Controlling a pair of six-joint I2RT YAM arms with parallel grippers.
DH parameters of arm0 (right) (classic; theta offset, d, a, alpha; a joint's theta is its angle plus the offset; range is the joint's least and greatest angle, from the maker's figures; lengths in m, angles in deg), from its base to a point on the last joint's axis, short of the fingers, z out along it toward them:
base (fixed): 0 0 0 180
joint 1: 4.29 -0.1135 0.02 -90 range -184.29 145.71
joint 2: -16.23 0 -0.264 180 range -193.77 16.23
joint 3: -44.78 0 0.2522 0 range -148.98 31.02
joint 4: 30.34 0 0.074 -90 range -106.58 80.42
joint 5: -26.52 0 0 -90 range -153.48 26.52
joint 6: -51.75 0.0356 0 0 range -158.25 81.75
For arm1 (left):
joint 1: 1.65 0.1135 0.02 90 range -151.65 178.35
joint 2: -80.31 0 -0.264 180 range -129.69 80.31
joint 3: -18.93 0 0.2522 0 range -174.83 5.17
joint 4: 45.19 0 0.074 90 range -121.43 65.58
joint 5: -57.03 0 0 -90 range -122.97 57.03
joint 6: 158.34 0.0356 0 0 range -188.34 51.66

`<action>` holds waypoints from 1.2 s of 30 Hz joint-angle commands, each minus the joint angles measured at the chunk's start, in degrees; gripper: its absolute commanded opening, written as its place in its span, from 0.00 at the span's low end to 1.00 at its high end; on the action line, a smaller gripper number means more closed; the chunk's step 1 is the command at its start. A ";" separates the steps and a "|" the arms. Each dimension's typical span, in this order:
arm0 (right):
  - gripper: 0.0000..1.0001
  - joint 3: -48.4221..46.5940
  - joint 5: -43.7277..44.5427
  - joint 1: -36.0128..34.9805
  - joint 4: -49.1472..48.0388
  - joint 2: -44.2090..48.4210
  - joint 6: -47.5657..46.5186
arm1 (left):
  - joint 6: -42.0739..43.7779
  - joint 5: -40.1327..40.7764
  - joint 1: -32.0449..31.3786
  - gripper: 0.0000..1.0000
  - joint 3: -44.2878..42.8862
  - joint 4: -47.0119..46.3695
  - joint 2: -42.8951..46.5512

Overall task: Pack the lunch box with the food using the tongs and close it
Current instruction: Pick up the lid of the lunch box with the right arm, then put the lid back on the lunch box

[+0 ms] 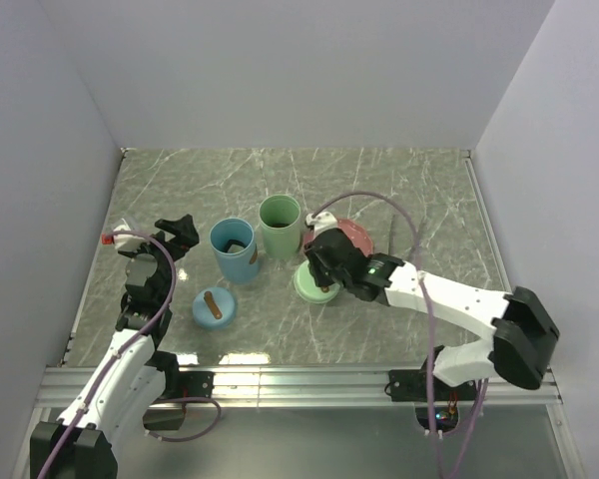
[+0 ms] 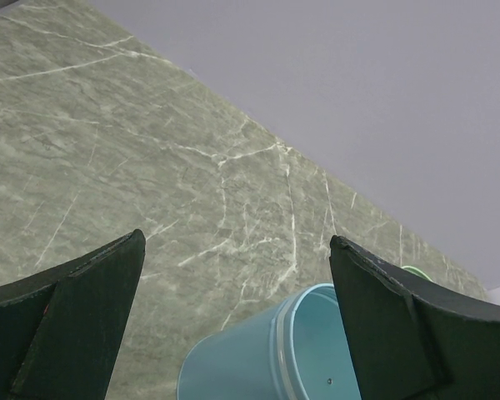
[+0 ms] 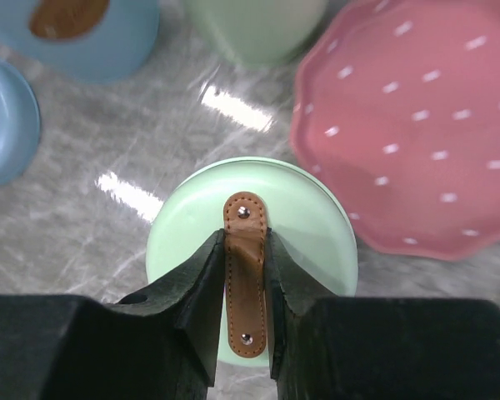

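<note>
The lunch box is two round tubs. The blue tub (image 1: 235, 249) holds a dark piece of food (image 3: 67, 17), and the green tub (image 1: 280, 226) stands beside it. The green lid is held up off the table, and my right gripper (image 3: 246, 237) is shut on its brown leather strap (image 3: 246, 208). In the top view that gripper (image 1: 324, 277) sits over the green lid (image 1: 307, 287). My left gripper (image 2: 237, 242) stands open with nothing in it, just left of the blue tub (image 2: 250, 358). A thin grey line, probably the tongs (image 1: 393, 232), lies right of the pink plate.
The blue lid (image 1: 214, 306) with its brown strap lies in front of the blue tub. A pink scalloped plate (image 3: 417, 125) lies behind and to the right of the green lid, with no food on the part that shows. White walls enclose the marble table (image 1: 419, 190).
</note>
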 commanded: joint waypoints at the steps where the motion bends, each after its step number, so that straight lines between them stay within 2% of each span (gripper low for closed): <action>1: 0.04 -4.52 8.74 -0.14 3.48 5.23 -0.66 | -0.41 0.78 0.06 0.99 0.05 -2.50 -0.09; 6: 0.03 -10.57 11.84 2.84 2.00 8.23 -4.17 | -0.32 0.96 0.06 0.99 0.05 -2.68 -0.53; 10: 0.03 -18.22 7.37 8.98 -0.56 5.34 -8.47 | -0.32 0.78 0.06 0.99 0.31 -3.38 -0.88; 14: 0.04 -30.69 -0.28 10.85 1.63 -5.61 -11.12 | 0.03 0.61 0.06 0.99 0.40 -3.73 -0.97; 18: 0.04 -47.19 -3.89 11.11 6.98 -16.71 -13.23 | 0.30 0.17 0.14 0.99 0.14 -4.35 -2.37; 22: 0.03 -58.04 -5.48 11.73 12.09 -25.77 -13.15 | 0.39 -0.53 0.14 0.99 -0.12 -4.96 -3.86; 26: 0.04 -61.66 -6.88 11.90 14.73 -30.69 -13.05 | 0.47 -0.97 0.14 0.99 -0.21 -5.40 -4.57; 36: 0.04 -59.29 -9.43 12.08 16.58 -31.76 -13.05 | 0.39 -1.24 0.14 1.00 0.05 -5.76 -4.48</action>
